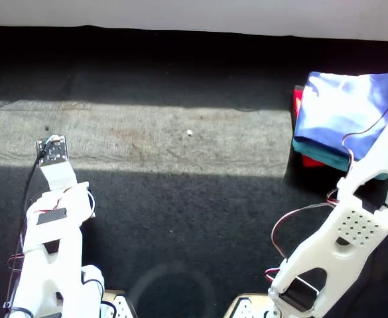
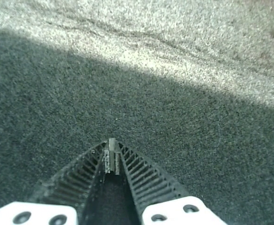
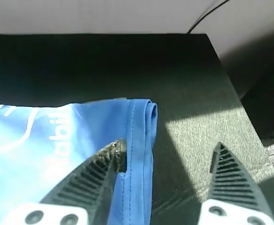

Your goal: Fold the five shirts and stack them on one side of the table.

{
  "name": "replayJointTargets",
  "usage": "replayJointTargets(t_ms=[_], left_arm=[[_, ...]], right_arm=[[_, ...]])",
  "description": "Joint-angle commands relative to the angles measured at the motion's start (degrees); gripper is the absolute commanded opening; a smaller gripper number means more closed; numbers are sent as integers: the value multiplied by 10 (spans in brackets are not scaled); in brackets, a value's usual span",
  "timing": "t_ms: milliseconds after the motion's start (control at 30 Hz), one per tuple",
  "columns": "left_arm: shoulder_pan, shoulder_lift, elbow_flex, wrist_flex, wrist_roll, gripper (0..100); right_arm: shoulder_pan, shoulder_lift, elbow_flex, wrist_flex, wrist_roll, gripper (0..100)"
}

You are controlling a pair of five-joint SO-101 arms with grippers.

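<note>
Plainly, found the left tool [image 2: 111,157] at eight o'clock on the counter [image 1: 180,218], pinched shut on nothing, with bare dark cover beneath. Judged it the farther of the two: lay well apart from the stack [image 1: 333,122], off toward its eight o'clock.

Over at two o'clock of the counter, saw the stack set near the far right edge. Noted a blue shirt [image 1: 343,103] on top, smooth and roughly square, a teal shirt [image 1: 316,151] peeping out below at six o'clock, and a red shirt [image 1: 298,101] showing along the nine o'clock side and again under the teal. Could not count all five layers.

Farthest right, found the right tool [image 3: 169,146] spread wide and empty, over the stack's edge. Straddled the blue shirt's hemmed edge [image 3: 144,140]: one finger [image 3: 97,176] on or just above the cloth, the other out past the hem over bare counter. Noted the doubled hem running lengthwise with the fingers, not across them. Judged the right arm far the nearer for any squaring-up, and the cloth soft enough to drag if nudged.
</note>
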Motion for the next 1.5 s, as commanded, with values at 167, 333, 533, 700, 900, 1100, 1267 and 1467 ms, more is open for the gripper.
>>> replayJointTargets(t_ms=[167, 333, 533, 700, 900, 1100, 1267, 1467], left_arm=[[7, -13, -2, -8, -4, 10], [7, -13, -1, -8, -4, 10], [7, -13, -1, -8, -4, 10], [7, -13, -1, -8, -4, 10], [7, -13, -1, -8, -4, 10], [7, -13, -1, -8, -4, 10], [7, -13, -1, -8, -4, 10], [7, -13, -1, -8, -4, 10]], right_arm=[[-32, 35, 22, -124, 3, 5], [8, 124, 16, -233, 2, 8], [43, 196, 17, -262, 2, 8], [39, 225, 8, -262, 0, 8], [21, 224, -133, -237, -1, 8], [-22, 201, -271, -139, -1, 8], [-65, 124, -250, 11, -21, 8], [-141, 85, -249, 222, -25, 8]])
